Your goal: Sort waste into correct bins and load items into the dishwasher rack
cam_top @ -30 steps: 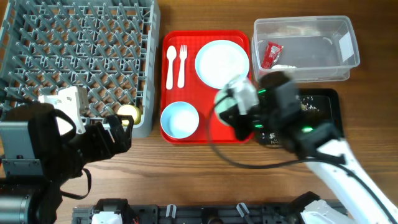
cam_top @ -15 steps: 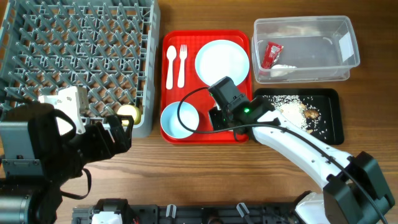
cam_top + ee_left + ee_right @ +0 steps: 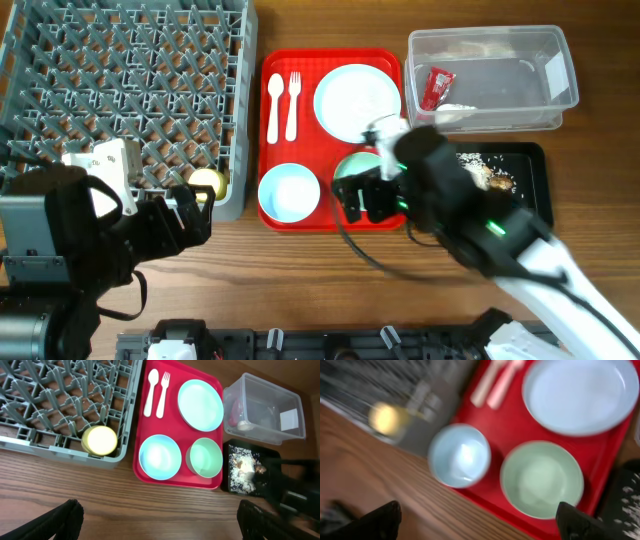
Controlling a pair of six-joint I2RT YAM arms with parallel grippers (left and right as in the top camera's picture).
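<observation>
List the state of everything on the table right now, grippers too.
dishwasher rack: holds yellow cup in one corner
plate: empty, on red tray
blue bowl: empty, on red tray
green bowl: empty, on red tray
fork, spoon: lying side by side on red tray
clear tub: holds red wrapper and white scrap
black tray: strewn with crumbs
left gripper: open, empty
right gripper: open, empty
</observation>
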